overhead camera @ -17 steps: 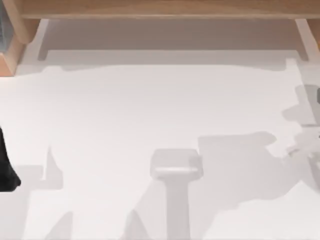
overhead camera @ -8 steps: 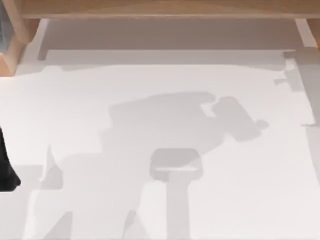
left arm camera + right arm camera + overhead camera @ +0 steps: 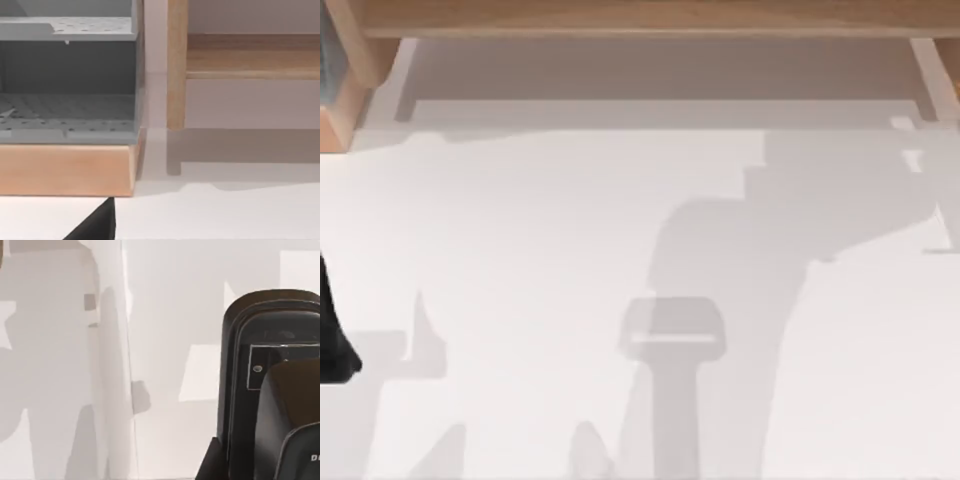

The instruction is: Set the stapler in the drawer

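I am seeing the black stapler (image 3: 270, 390) close under my right wrist, how far from the drawer (image 3: 67, 107) unclear; my left arm is facing that drawer. I cannot tell whether my right gripper is holding the stapler. I am judging a slow, level carry over the drawer's wooden front best.

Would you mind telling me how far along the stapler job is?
Nothing looks finished yet. The stapler sits close to the right wrist camera above the white table, so it is likely being carried. Still to do: reach the grey drawer in the wooden cabinet and set it inside.
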Robot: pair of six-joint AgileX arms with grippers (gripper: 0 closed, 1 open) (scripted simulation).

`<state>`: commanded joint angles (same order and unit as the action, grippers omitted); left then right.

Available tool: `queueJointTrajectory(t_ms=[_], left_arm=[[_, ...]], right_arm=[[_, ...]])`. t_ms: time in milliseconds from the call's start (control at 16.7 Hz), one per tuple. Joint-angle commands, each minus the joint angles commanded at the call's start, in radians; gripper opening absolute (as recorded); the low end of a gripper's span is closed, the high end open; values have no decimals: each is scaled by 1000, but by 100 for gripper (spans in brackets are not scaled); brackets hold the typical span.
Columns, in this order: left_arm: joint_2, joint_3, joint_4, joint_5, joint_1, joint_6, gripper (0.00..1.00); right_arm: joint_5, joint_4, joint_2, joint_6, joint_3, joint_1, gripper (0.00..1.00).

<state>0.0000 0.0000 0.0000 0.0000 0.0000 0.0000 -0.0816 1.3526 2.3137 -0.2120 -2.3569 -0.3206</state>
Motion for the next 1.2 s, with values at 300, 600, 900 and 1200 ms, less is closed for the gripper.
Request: queueJointTrajectory(t_ms=[300,600,900,1200], left_arm=[[0,0,0,0,0,0,100],[0,0,0,0,0,0,100],[0,0,0,0,0,0,100],[0,0,0,0,0,0,100]], right_arm=[[74,85,272,-100,-153,-55,0],[92,106,315,-122,-161,-55,0],[67,99,282,-101,-179,-57,0],[26,103,127,-21,-200,-100,0]])
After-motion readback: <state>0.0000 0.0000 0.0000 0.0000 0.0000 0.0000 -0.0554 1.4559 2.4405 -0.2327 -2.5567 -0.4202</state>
